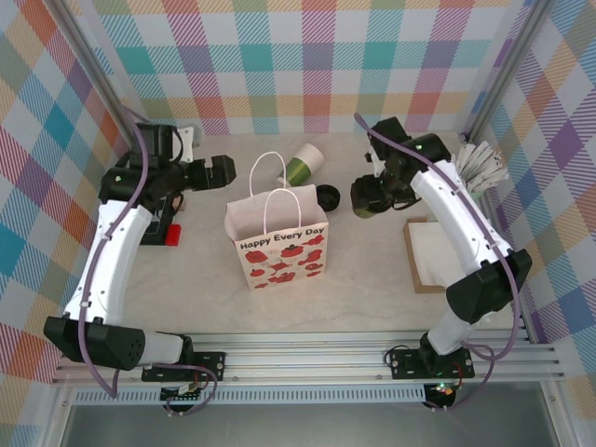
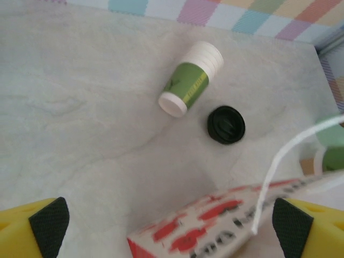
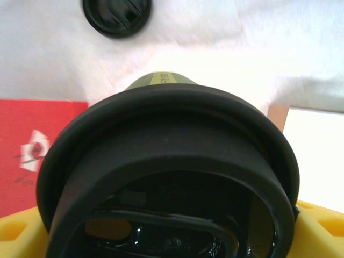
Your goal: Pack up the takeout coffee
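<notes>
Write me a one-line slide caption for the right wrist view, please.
Right claw grips the lidded takeout coffee, with a loose black lid and red-printed gift bag beyond.

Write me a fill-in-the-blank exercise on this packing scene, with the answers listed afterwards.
The stack of lidless cups lies on its ___ behind the gift bag. The bag's print reads "Happy Every ___". The right gripper has the takeout coffee between its jaws, and the coffee's lid is coloured ___. The left gripper has its jaws wide ___.
Missing words: side; Day; black; open.
</notes>
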Motion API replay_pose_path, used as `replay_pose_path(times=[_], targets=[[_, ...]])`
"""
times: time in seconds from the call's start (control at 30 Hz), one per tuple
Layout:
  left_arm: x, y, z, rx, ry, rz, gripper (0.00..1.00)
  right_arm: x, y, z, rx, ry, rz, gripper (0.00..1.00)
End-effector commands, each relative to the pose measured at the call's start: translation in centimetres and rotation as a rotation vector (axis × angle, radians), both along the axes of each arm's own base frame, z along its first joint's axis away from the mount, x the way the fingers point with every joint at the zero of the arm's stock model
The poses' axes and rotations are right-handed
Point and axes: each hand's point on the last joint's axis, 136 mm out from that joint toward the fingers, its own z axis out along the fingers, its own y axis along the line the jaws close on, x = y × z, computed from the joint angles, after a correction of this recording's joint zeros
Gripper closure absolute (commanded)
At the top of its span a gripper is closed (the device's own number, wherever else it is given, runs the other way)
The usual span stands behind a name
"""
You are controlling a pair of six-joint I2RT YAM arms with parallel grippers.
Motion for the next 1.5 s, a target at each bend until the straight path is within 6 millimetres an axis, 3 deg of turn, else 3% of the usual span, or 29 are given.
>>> replay_pose_path(times=[0.0,0.1,0.2,0.3,0.37,0.53,0.67,0.83,1.0,1.13,1.3,1.47], targets=[[-6.7,-1.1,-2.4,-0.029,0.239,-0.044,0.05,-0.3,0.3,2.5,-0.015,-0.03,0.063,0.38],[-9.5,-2.1,-3.5,-0.003,0.276,-0.044,0.05,0.6,0.9,5.0,-0.005,-0.094,0.098,0.38],[-10.1,-0.7,-3.9,0.008,0.234,0.062,0.04,0.6,2.6,8.2,0.043,-0.151,0.178,0.38],[-9.9,-1.6,-5.1,-0.043,0.241,0.059,0.07,-0.3,5.3,10.5,0.064,-0.197,0.296,0.38],[-9.6,-2.4,-6.0,-0.061,0.273,0.034,0.1,-1.1,7.3,11.5,0.11,-0.221,0.351,0.38],[-8.3,-2.9,-6.5,-0.049,0.272,0.024,0.31,-3.5,11.6,12.9,0.171,-0.266,0.527,0.37],[-7.7,-2.9,-7.0,-0.041,0.268,0.032,0.41,-5.0,13.3,13.1,0.202,-0.263,0.604,0.37],[-7.1,-3.9,-7.0,-0.083,0.267,0.016,0.61,-6.2,14.1,11.1,0.183,-0.184,0.642,0.38],[-6.9,-4.8,-6.8,-0.102,0.26,-0.016,0.78,-5.1,14.9,8.9,0.154,-0.111,0.53,0.38],[-7.0,-5.4,-6.9,-0.107,0.257,-0.036,0.86,-5.4,17.2,7.5,0.219,-0.026,0.464,0.39],[-6.9,-5.4,-7.1,-0.058,0.249,-0.087,1.0,-7.6,20.0,5.4,0.198,0.034,0.619,0.39],[-6.3,-4.8,-7.2,0.055,0.27,-0.139,1.0,-9.6,20.7,3.9,0.173,0.085,0.76,0.4]])
